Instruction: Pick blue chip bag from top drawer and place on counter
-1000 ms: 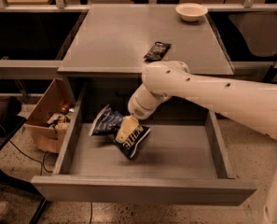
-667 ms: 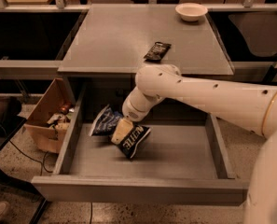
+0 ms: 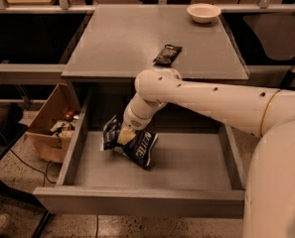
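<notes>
The pale two-finger gripper (image 3: 125,135) sits left of centre in the frame, low inside the wide grey metal top drawer (image 3: 186,165). It is pressed against the wrinkled navy-blue foil chip bag (image 3: 138,148), but its grip state cannot be told. The bag lies on the left part of the drawer floor. The white arm (image 3: 211,100) stretches off to the right. Above, on the flat grey counter (image 3: 117,43), 1 small black wrapper (image 3: 167,54) lies near the front edge, and 1 white bowl (image 3: 203,12) stands at the upper right. An open cardboard box (image 3: 47,123) sits at the left.
</notes>
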You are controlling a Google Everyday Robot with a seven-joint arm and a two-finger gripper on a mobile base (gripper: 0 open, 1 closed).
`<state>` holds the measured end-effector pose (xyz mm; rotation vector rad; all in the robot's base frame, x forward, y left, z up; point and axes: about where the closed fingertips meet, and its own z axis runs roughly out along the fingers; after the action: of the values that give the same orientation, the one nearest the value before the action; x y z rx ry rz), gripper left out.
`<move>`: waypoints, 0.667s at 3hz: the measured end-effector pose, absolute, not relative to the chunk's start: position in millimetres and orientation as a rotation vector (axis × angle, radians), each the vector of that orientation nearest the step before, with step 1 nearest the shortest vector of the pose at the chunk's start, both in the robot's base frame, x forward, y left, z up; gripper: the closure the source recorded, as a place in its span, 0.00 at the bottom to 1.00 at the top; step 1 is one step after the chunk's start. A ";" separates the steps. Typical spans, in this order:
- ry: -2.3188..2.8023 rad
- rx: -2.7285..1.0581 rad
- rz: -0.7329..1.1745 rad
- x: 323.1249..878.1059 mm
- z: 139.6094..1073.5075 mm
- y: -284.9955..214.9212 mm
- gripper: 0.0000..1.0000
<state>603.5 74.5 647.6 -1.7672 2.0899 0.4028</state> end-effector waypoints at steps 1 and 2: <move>2.068 -1.727 0.422 597.5 657.4 74.3 0.84; 2.094 -1.820 0.306 569.4 677.6 76.1 1.00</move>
<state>569.4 76.1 677.6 -1.8205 2.0936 0.3064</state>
